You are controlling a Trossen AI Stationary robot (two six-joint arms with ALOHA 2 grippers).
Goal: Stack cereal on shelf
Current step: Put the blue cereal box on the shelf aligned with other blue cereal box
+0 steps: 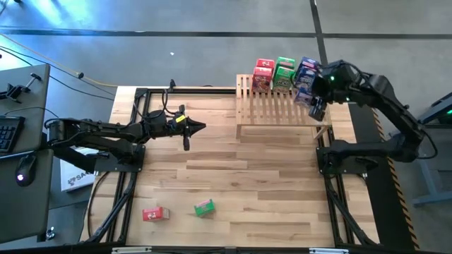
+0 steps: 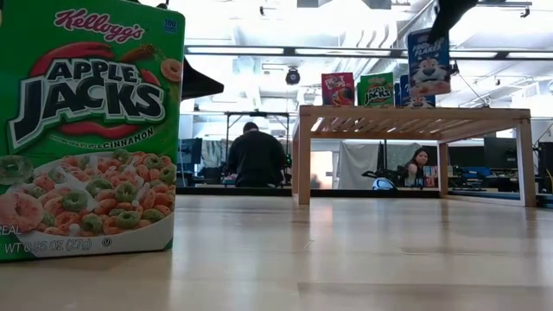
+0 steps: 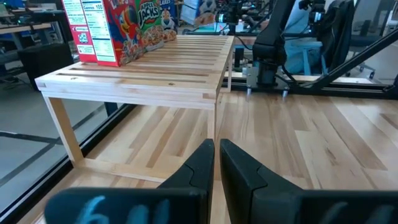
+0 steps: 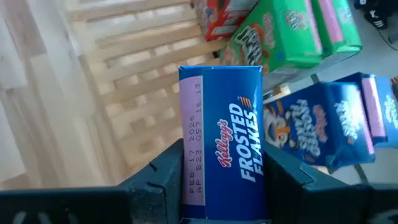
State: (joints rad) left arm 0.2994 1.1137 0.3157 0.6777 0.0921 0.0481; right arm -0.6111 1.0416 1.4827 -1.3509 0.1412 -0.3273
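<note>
The wooden slatted shelf (image 1: 279, 109) stands at the table's far right. Red (image 1: 263, 74), green (image 1: 284, 73) and blue (image 1: 306, 70) cereal boxes stand along its far edge. My right gripper (image 4: 224, 186) is shut on a blue Frosted Flakes box (image 4: 224, 137), held in the air above the shelf's right end (image 2: 429, 62), next to the blue boxes. My left gripper (image 3: 216, 155) is shut and empty above the table, left of the shelf (image 1: 194, 127). A red box (image 1: 155, 214) and a green box (image 1: 204, 207) lie on the table near its front edge. My right gripper pinches the blue box between its two fingers, one (image 4: 165, 177) on each of two opposite faces, with a narrow printed top panel (image 4: 239, 155) facing the wrist camera. The fingers come from above. The box hangs upright below them, clear of the shelf (image 2: 429, 62).
The green Apple Jacks box stands right in front of the low camera (image 2: 86, 130). Bare plank tabletop (image 1: 268, 183) lies between the shelf and the two loose boxes. People sit in the room beyond the table (image 2: 257, 155).
</note>
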